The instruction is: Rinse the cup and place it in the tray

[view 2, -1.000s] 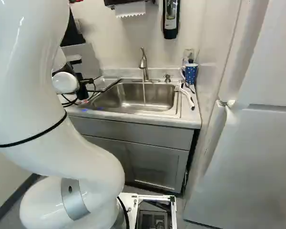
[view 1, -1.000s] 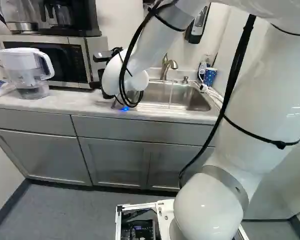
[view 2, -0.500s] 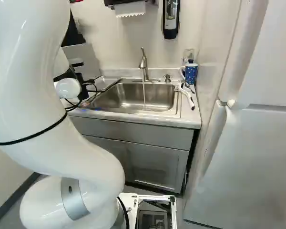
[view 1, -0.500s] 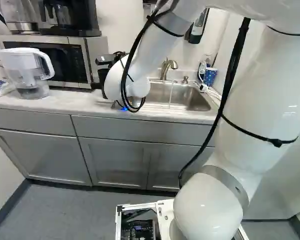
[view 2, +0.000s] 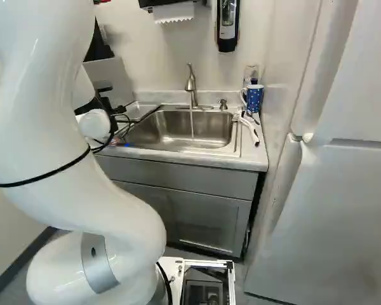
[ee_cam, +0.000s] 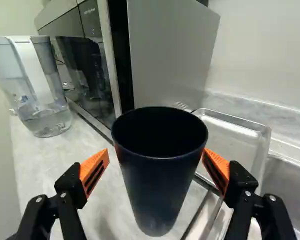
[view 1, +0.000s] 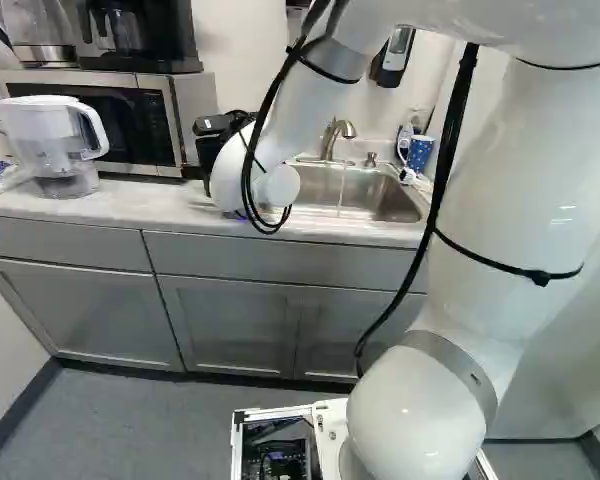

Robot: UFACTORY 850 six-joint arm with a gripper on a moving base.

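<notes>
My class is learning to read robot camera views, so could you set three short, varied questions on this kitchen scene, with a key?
1. True or false: the dark cup is lying on its side in the metal tray.
2. Water runs from the tap into which: A, the cup; B, the sink; C, the tray?
3. Fill in: the spotted mug is ____ with pale dots.

Key: 1 false; 2 B; 3 blue.
</notes>
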